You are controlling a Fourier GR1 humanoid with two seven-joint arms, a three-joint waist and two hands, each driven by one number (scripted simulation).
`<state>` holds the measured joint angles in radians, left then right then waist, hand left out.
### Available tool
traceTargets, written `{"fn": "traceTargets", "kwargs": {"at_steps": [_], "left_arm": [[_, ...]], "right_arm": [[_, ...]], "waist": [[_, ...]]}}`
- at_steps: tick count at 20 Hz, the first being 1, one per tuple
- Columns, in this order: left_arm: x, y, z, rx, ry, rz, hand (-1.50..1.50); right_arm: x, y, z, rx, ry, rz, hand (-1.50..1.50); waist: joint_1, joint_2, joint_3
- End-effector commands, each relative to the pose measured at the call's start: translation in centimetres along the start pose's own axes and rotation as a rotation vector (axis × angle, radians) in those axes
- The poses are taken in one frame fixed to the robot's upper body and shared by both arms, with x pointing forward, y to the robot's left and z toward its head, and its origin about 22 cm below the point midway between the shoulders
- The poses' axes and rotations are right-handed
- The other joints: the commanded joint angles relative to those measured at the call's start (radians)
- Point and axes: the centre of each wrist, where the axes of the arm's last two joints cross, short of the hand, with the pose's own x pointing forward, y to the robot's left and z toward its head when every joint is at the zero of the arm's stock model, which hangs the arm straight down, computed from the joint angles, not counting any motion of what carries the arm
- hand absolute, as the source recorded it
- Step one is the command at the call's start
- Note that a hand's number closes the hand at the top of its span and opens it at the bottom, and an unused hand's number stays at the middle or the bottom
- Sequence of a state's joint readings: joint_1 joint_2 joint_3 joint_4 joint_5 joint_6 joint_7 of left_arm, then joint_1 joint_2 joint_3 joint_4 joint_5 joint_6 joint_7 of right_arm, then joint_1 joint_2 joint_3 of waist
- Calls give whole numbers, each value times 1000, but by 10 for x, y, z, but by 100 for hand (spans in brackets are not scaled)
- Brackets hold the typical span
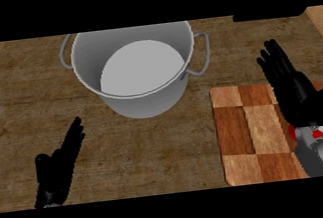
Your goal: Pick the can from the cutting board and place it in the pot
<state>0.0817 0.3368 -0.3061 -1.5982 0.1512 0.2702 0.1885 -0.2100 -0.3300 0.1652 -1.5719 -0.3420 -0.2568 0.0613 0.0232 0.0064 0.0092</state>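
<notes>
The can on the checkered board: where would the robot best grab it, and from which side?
Probably round its side wall. The can seems to stand upright on the cutting board, showing a round top and red side, mostly hidden under the right hand. That open hand could come from above and curl around it.

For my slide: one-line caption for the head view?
Right hand open above the can on the cutting board; pot waits.
</notes>
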Motion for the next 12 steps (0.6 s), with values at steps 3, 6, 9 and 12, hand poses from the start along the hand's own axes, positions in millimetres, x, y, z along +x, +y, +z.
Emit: {"fn": "traceTargets", "kwargs": {"at_steps": [3, 6, 9, 12], "left_arm": [[38, 2, -12, 4, -128, 61, 0], [60, -7, -18, -29, -231, 95, 0], [55, -12, -19, -11, -179, 158, 0], [65, -6, -21, 16, -194, 180, 0]], "right_arm": [[8, 27, 4, 594, 37, -60, -150], [11, 66, 21, 1014, 28, -129, -150], [53, -16, 0, 901, -314, 250, -150], [73, -47, -2, 974, -515, 140, -150]], "waist": [[15, -5, -5], [58, -1, -1], [-41, -5, -1], [-60, -6, 3]]}}
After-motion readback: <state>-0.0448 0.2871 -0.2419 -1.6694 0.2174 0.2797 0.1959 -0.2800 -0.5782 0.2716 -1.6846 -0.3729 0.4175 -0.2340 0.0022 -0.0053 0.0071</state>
